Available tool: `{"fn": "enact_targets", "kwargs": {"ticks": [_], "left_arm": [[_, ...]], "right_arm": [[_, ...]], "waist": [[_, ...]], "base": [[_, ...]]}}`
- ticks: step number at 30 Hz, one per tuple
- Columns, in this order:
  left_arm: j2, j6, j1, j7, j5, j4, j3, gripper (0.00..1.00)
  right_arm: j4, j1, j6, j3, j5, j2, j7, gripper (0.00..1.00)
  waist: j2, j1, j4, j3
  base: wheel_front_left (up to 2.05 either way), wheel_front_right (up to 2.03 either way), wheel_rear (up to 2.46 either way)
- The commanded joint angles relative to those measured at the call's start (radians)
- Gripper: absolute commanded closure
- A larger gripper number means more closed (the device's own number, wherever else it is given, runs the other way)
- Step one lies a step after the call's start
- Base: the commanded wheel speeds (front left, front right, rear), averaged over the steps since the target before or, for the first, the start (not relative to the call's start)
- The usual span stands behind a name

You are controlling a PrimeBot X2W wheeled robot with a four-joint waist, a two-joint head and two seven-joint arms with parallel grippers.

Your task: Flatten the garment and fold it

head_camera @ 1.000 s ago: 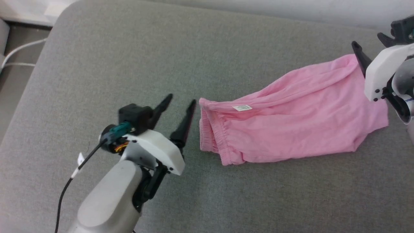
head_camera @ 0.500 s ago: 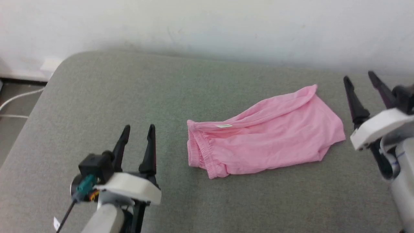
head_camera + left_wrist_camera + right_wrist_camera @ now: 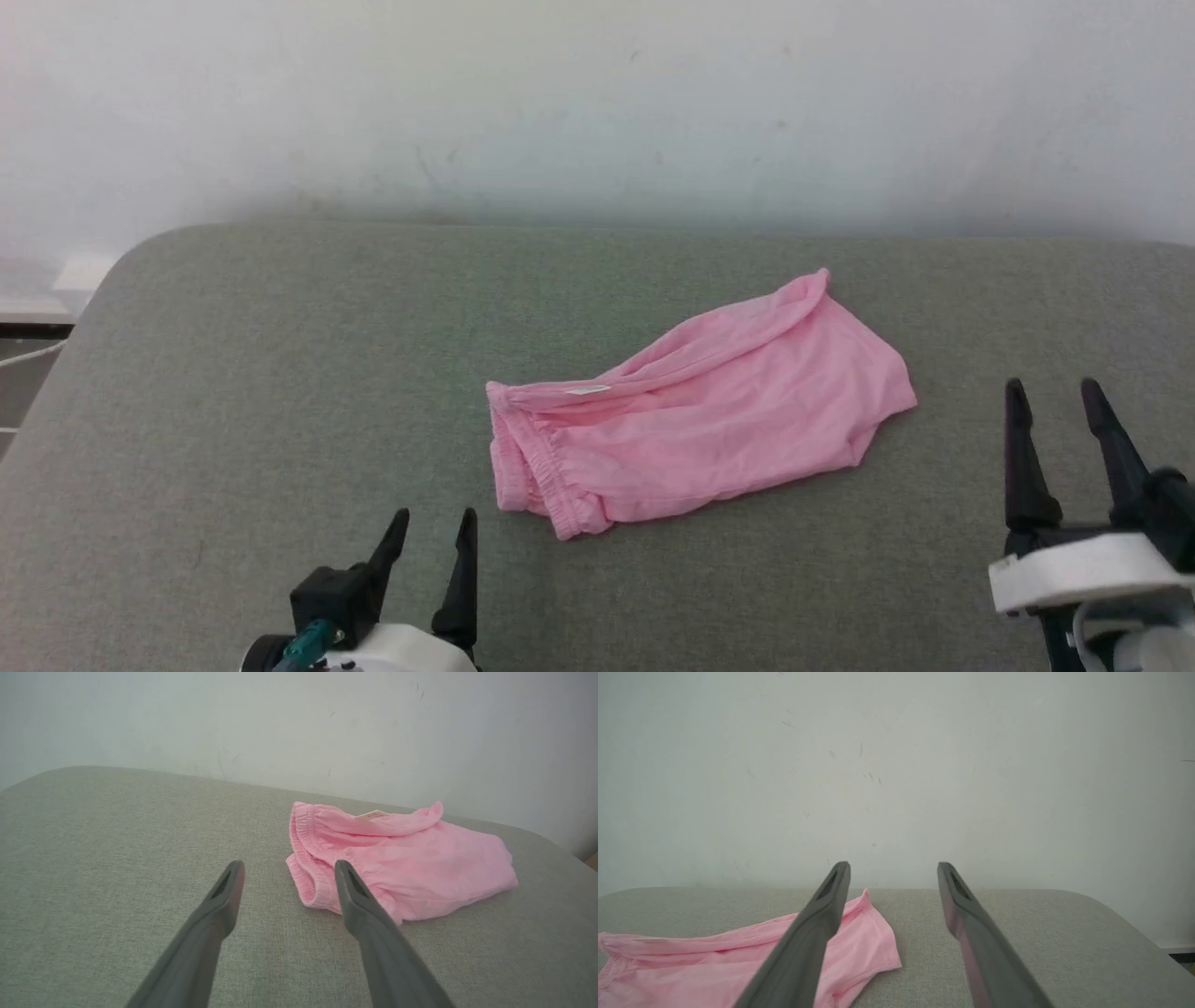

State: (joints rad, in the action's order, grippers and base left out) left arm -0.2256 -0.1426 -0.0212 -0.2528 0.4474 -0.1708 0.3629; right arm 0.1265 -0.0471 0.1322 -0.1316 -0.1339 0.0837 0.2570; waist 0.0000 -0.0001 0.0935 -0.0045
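Ahead, the garment [image 3: 700, 411] lies crosswise, waistband [image 3: 537, 471] nearer my left gripper [image 3: 434, 515], leg end toward my right gripper [image 3: 1052, 387]; both spread, empty.

Left claw [image 3: 434, 525] open, empty; right claw [image 3: 1053, 396] open, empty, fingers up.

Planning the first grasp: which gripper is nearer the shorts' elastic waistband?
Left. The left gripper sits close by the waistband, not touching; the right gripper is past the opposite end of the shorts.
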Motion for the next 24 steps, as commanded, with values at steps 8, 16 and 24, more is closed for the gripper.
{"fn": "enact_targets", "kwargs": {"ticks": [8, 16, 24], "left_arm": [[0.005, 0.004, 0.082, 0.217, 0.030, -0.035, 0.044, 0.00], [0.000, -0.018, 0.168, 0.355, 0.046, -0.046, 0.046, 0.00], [-0.025, -0.105, 0.174, 0.464, 0.008, -0.083, 0.056, 0.00]], "right_arm": [[-0.130, 0.077, -0.002, -0.003, 0.019, -0.033, -0.025, 0.00], [-0.149, 0.054, -0.002, -0.004, -0.009, -0.033, -0.029, 0.00], [-0.134, 0.038, -0.002, 0.004, -0.021, -0.033, -0.020, 0.00]], "waist": [[0.0000, 0.0001, -0.080, 0.082], [0.0000, 0.0001, -0.135, 0.148], [0.0000, 0.0001, -0.152, 0.183]], "base": [[0.00, 0.00, 0.00], [0.00, 0.00, 0.00], [0.00, 0.00, 0.00]]}}
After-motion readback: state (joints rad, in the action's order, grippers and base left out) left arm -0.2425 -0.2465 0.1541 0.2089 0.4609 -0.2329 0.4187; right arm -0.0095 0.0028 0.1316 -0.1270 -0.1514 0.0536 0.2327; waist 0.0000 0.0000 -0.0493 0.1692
